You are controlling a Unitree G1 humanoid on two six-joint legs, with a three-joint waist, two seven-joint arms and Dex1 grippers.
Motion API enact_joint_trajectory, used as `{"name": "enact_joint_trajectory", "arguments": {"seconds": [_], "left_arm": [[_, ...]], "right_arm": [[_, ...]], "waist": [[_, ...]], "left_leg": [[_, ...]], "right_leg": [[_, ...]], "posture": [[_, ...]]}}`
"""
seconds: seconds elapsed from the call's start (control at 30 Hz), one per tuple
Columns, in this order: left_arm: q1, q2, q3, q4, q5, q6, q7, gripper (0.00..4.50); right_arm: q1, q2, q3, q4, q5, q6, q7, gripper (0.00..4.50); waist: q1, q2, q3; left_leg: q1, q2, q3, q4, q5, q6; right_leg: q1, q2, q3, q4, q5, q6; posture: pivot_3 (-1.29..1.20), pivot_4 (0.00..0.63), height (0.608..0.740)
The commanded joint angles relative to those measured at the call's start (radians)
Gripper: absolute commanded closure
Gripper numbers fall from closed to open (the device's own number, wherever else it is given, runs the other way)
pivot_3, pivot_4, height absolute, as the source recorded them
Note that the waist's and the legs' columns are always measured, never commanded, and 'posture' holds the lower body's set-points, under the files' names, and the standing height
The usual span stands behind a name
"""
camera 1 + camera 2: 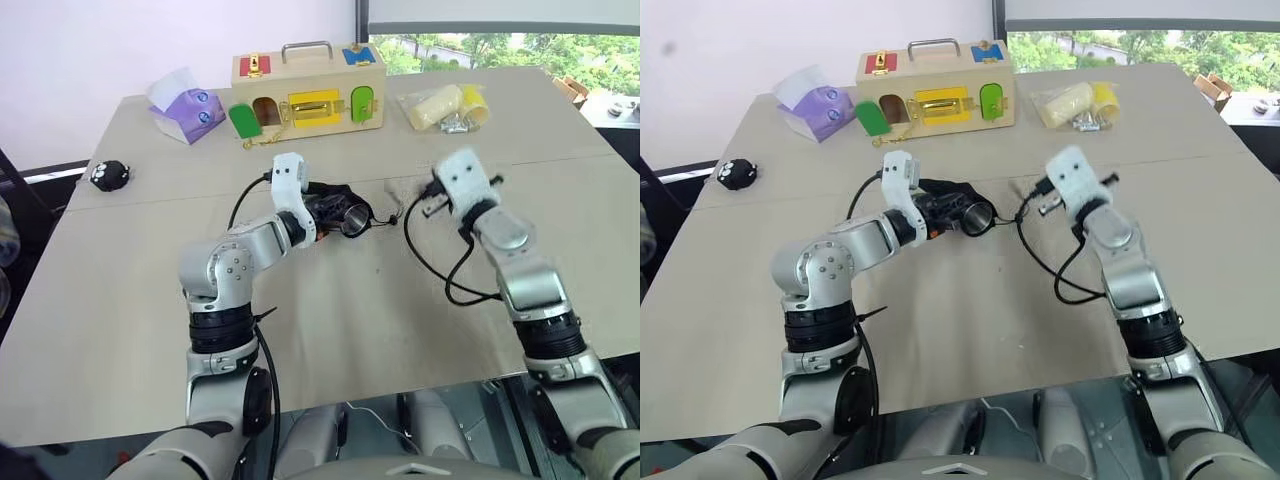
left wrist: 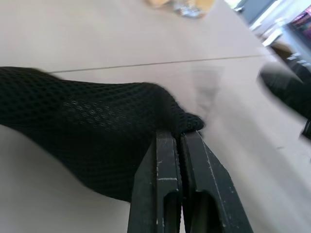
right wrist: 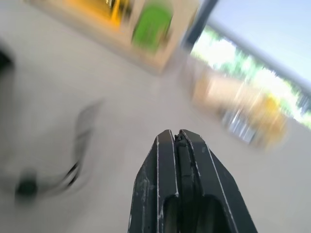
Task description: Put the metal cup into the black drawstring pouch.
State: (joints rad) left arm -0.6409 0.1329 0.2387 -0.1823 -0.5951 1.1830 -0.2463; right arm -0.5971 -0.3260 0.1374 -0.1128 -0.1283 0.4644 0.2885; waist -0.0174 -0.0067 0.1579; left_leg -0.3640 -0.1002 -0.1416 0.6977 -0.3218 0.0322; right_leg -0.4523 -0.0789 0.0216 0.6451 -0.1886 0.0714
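Note:
My left gripper (image 2: 177, 133) is shut on the edge of the black drawstring pouch (image 2: 82, 126), a mesh cloth bag held a little above the table's middle (image 1: 330, 208). The shiny round rim of the metal cup (image 1: 352, 221) shows at the pouch's mouth, facing right; the cup's body is hidden by the cloth. My right gripper (image 1: 427, 206) hangs to the right of the pouch, raised off the table. Its fingers (image 3: 165, 160) are pressed together on nothing. The pouch's thin cord (image 1: 1025, 212) hangs loose from the mouth, short of this gripper.
At the table's far side stand a wooden lock box (image 1: 308, 95), a purple tissue pack (image 1: 188, 110) and a clear bag of yellow items (image 1: 445, 108). A small black fuzzy toy (image 1: 108, 175) lies far left. Bare tabletop (image 1: 350, 320) stretches to the near edge.

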Motion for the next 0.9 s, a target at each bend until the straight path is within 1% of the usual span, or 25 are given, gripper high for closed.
{"name": "enact_joint_trajectory", "arguments": {"seconds": [0.03,0.07,0.17,0.2,0.23,0.27,0.33,0.43,0.63,0.77,0.9], "left_arm": [[-0.016,-0.003,0.037,-0.046,-0.055,-0.019,-0.011,4.5],[-0.016,-0.002,0.036,-0.044,-0.058,-0.021,-0.007,4.5],[-0.007,0.009,0.023,-0.041,-0.054,-0.026,0.002,4.5],[-0.003,0.013,0.021,-0.042,-0.053,-0.025,0.004,4.5],[0.0,0.017,0.02,-0.044,-0.054,-0.022,0.005,4.5],[0.003,0.02,0.02,-0.045,-0.056,-0.021,0.006,4.5],[0.014,0.044,0.023,-0.052,-0.057,-0.014,0.0,4.5],[0.058,0.098,0.024,-0.073,-0.054,0.004,-0.013,4.5],[0.137,0.158,0.023,-0.114,-0.068,0.027,-0.027,4.5],[0.154,0.169,0.027,-0.128,-0.075,0.03,-0.02,4.5],[0.156,0.161,0.024,-0.141,-0.081,0.031,-0.006,4.5]], "right_arm": [[-0.004,0.038,-0.037,-0.054,0.055,0.036,0.012,4.42],[-0.003,0.043,-0.041,-0.055,0.061,0.043,0.013,4.42],[0.04,0.012,-0.01,-0.038,0.055,0.045,0.055,4.42],[0.064,0.013,-0.019,-0.036,0.09,0.066,0.083,4.42],[0.081,0.023,-0.036,-0.033,0.111,0.094,0.084,3.87],[0.091,0.03,-0.049,-0.031,0.126,0.114,0.082,3.54],[0.099,0.045,-0.069,-0.015,0.139,0.118,0.063,2.57],[0.101,0.102,-0.104,0.013,0.188,0.12,0.041,1.28],[0.075,0.213,-0.124,0.12,0.237,0.087,0.012,1.28],[0.016,0.237,-0.099,0.241,0.227,0.023,0.027,1.28],[-0.066,0.254,-0.085,0.413,0.214,-0.053,0.036,1.28]], "waist": [[0.001,0.0,0.0],[0.002,0.0,0.0],[0.007,0.0,0.0],[0.009,0.0,0.0],[0.009,0.0,0.0],[0.007,0.0,0.0],[0.003,0.0,0.0],[-0.006,0.001,0.0],[-0.011,0.001,0.0],[-0.011,0.001,0.0],[-0.017,0.001,0.0]], "left_leg": [[0.0,0.0,0.0,0.0,0.0,0.0],[0.0,0.0,0.0,0.0,0.0,0.0],[-0.001,-0.002,0.0,0.0,0.0,0.0],[-0.001,-0.002,0.0,0.0,0.0,0.0],[-0.001,-0.002,0.0,0.0,0.0,0.0],[-0.001,-0.002,-0.001,0.0,0.0,0.0],[-0.001,-0.001,-0.001,0.0,0.0,0.0],[0.0,-0.001,0.001,-0.001,0.0,0.0],[0.001,-0.001,0.0,-0.002,0.0,0.0],[0.001,-0.002,0.0,-0.002,0.0,0.0],[0.001,-0.001,0.0,-0.002,0.0,0.0]], "right_leg": [[0.0,0.0,0.0,0.0,0.0,0.0],[0.0,0.0,0.0,-0.001,0.0,0.0],[0.0,0.0,0.0,-0.001,0.0,0.0],[0.0,0.0,0.0,-0.001,0.0,0.0],[0.0,0.0,-0.001,-0.001,0.0,0.0],[0.0,0.0,-0.001,-0.002,0.0,0.0],[0.0,0.0,0.0,-0.002,0.0,0.0],[-0.001,0.0,0.003,0.0,0.0,0.0],[-0.002,0.001,0.004,0.0,0.0,0.0],[-0.002,0.001,0.003,0.0,0.0,0.0],[-0.002,0.001,0.003,0.0,0.0,0.0]], "posture": [[0.0,0.15,0.71],[0.0,0.15,0.71],[0.0,0.15,0.71],[0.0,0.15,0.71],[0.0,0.15,0.71],[0.0,0.15,0.71],[0.0,0.15,0.71],[0.0,0.15,0.71],[0.0,0.15,0.71],[0.0,0.15,0.71],[0.0,0.15,0.71]]}}
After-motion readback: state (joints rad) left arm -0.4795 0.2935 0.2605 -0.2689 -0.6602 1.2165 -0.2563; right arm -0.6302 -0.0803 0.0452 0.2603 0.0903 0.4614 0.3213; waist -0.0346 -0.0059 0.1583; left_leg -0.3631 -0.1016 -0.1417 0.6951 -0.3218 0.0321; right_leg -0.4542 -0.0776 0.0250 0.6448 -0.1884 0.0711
